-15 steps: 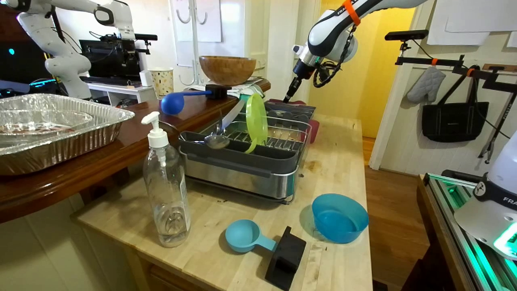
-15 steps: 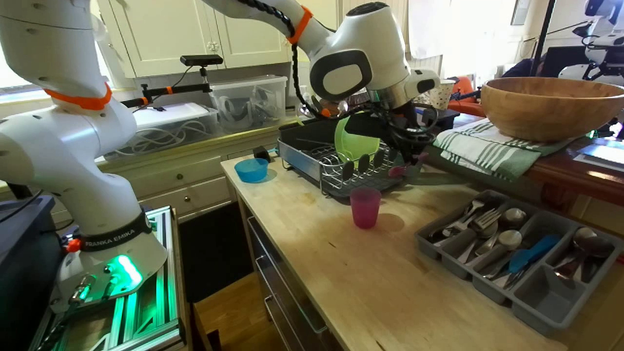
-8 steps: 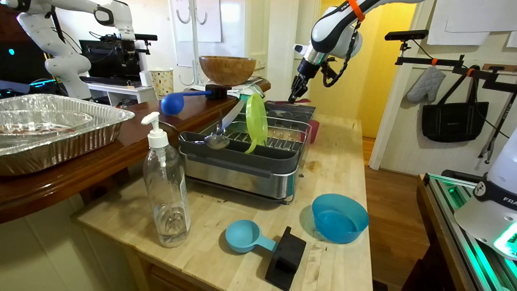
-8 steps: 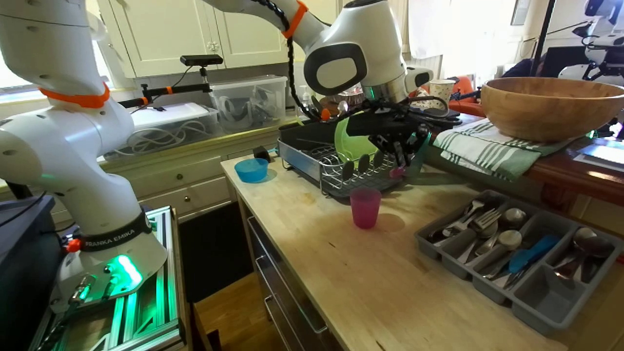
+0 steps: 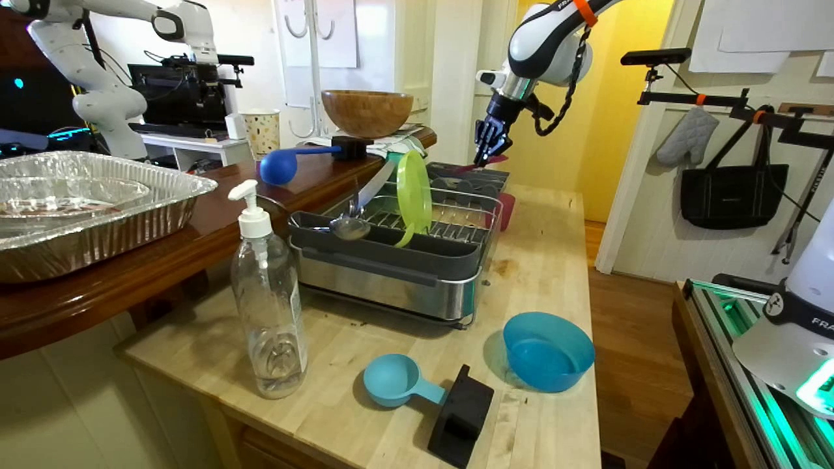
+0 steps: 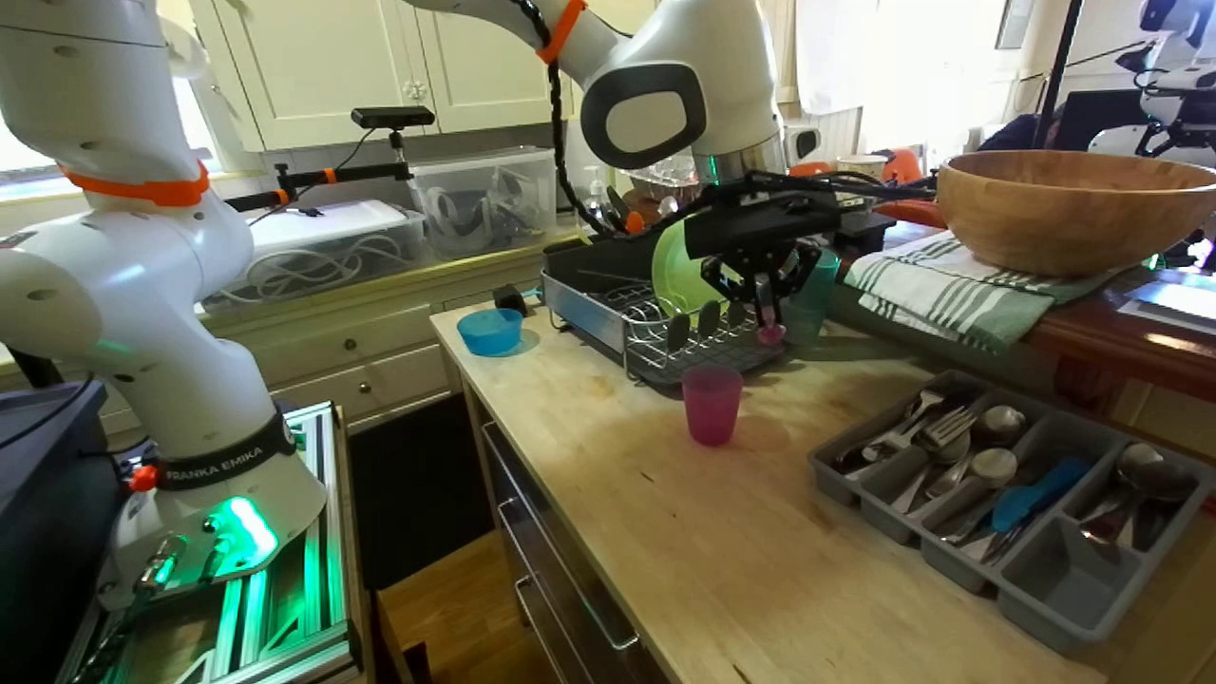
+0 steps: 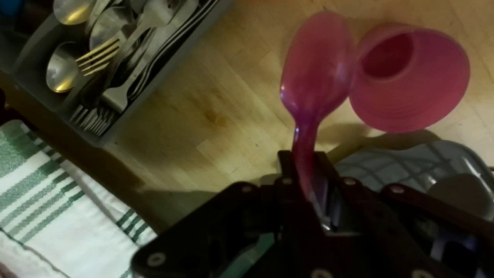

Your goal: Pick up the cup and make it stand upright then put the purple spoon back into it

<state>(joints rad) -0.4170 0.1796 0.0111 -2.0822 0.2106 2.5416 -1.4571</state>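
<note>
Near the cup [image 6: 712, 407], a tray [image 6: 1066, 575] holds cutlery [image 6: 994, 465].

Cream cupboards [image 6: 318, 71] hang above matching drawers [image 6: 399, 334], with wooden floor [image 5: 632, 339] beside the worktop [image 6: 722, 541].

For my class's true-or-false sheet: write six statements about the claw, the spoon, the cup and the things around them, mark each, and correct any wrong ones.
1. The claw grips the purple spoon by its handle. True.
2. The cup stands upright on the counter. True.
3. The purple spoon is inside the cup. False: it is outside, held by the claw.
4. The wooden bowl rests on a striped towel. True.
5. The cutlery tray is bright red. False: the cutlery tray is grey.
6. The pump bottle lies on its side. False: the pump bottle stands upright.
</note>
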